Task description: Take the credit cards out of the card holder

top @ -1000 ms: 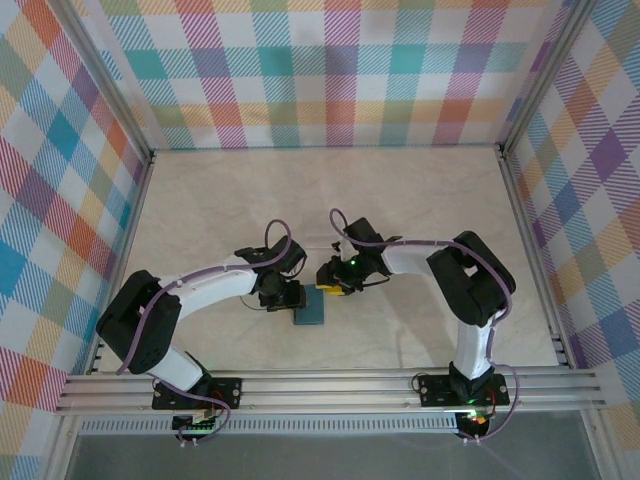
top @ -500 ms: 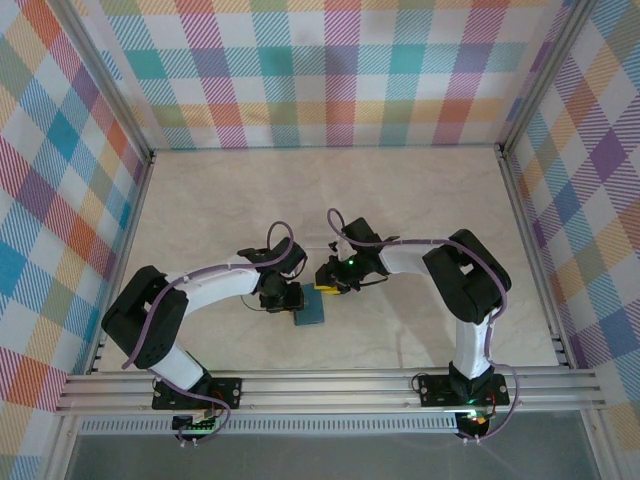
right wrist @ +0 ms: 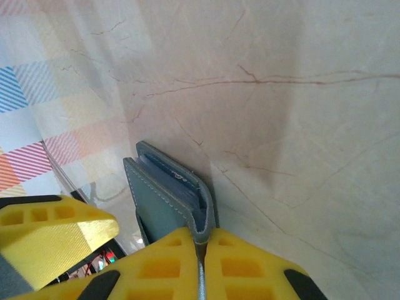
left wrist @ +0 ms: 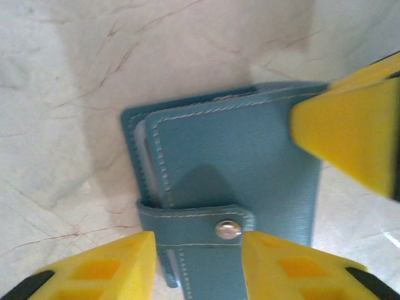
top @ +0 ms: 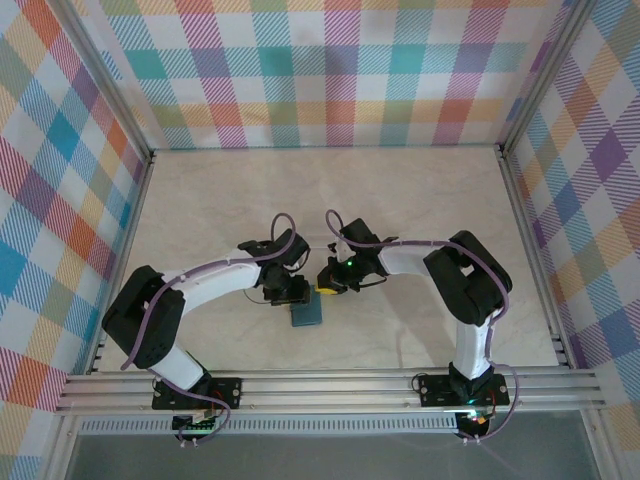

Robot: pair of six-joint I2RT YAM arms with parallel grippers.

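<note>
Two arms reach inward over the pale marbled desk (top: pixel 330 190). The left arm (top: pixel 200 290) and right arm (top: pixel 440 265) meet at the teal card holder (top: pixel 306 314), which lies flat on the desk near its front edge, between them. The holder is closed, with its snap strap (left wrist: pixel 194 220) fastened across the opening edge by a metal stud (left wrist: pixel 228 229).

The right pincer (right wrist: pixel 200 245) is clamped tight on one thin edge of the holder. I judge this is to pin it so that it cannot slide while the other side works. The left pincer (left wrist: pixel 199 265) stands partly open, with a yellow finger on either side of the strap, apparently placed to catch it and pull it loose. Whether it touches the leather I cannot tell.

The credit cards (left wrist: pixel 144 164) sit inside, their pale edges peeking out between the covers, so none is out yet.
</note>
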